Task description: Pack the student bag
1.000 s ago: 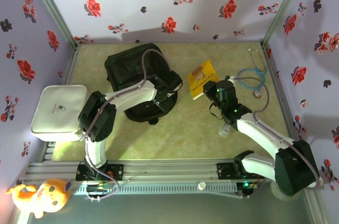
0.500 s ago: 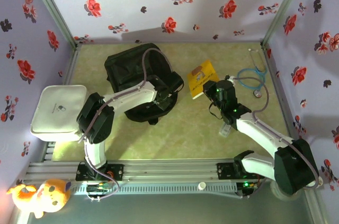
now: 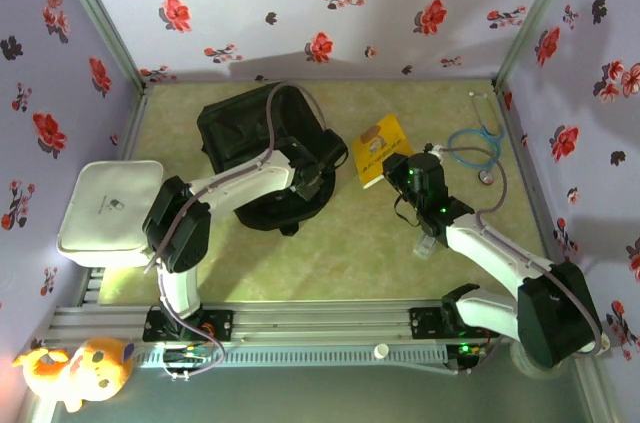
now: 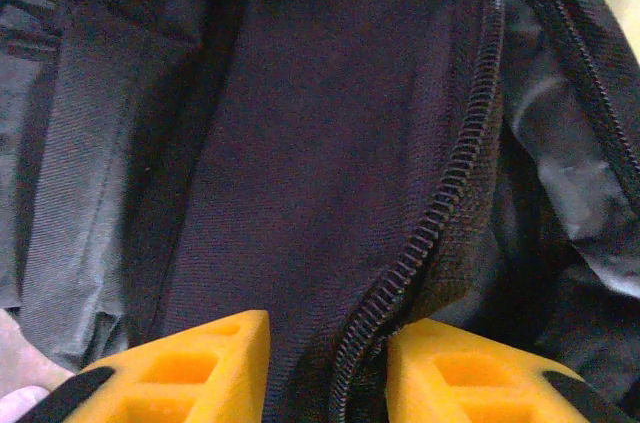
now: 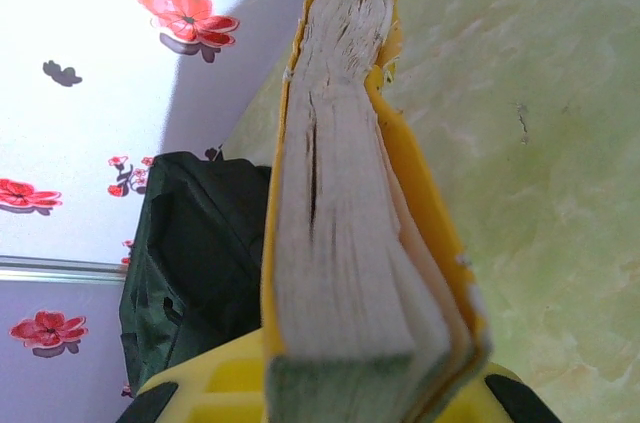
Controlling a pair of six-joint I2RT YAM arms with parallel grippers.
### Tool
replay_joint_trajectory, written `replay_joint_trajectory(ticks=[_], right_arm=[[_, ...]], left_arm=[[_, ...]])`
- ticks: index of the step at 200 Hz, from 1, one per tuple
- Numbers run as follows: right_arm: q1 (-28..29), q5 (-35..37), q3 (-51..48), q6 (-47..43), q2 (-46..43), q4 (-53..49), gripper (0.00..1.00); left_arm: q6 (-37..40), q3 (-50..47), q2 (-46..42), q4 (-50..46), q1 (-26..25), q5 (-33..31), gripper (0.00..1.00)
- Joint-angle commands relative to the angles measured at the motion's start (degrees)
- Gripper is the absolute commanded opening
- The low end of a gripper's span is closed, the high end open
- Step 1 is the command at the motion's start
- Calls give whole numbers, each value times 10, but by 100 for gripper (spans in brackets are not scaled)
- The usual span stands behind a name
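The student bag (image 3: 250,143), black and soft, lies at the back left of the table. My left gripper (image 3: 318,175) is at its right edge. In the left wrist view the orange fingers (image 4: 200,363) are closing around the bag's zip edge (image 4: 450,183), with dark lining (image 4: 320,143) beyond. My right gripper (image 3: 402,169) is shut on a yellow book (image 3: 380,146), held just right of the bag. The right wrist view shows the book's page edge (image 5: 340,193) standing up between the yellow fingers (image 5: 210,378), with the bag (image 5: 190,243) behind it on the left.
A blue stethoscope (image 3: 478,146) lies at the back right by the wall. A white lidded box (image 3: 110,205) sits at the table's left edge. A small clear item (image 3: 427,246) lies under the right forearm. Flowered walls close in three sides.
The left jaws have narrowed around the bag's zip edge and the left wrist has shifted slightly toward the back. The right arm and book have not moved.
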Motion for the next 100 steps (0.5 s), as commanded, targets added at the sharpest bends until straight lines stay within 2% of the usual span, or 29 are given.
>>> replay_joint_trajectory(ticks=[1, 30, 47, 77, 100], right_arm=[[-4, 2, -3, 10, -13, 52, 11], [-4, 1, -7, 11, -14, 57, 12], [-4, 1, -9, 11, -13, 59, 12], [-4, -1, -10, 13, -12, 60, 13], [-4, -1, -11, 14, -12, 60, 13]], left_arm=[[10, 20, -14, -21, -3, -62, 38], [11, 28, -11, -24, -6, -119, 41], [15, 27, -10, -22, -7, -127, 41], [18, 25, -10, -19, -10, -126, 33], [20, 24, -13, -10, -9, -126, 23]])
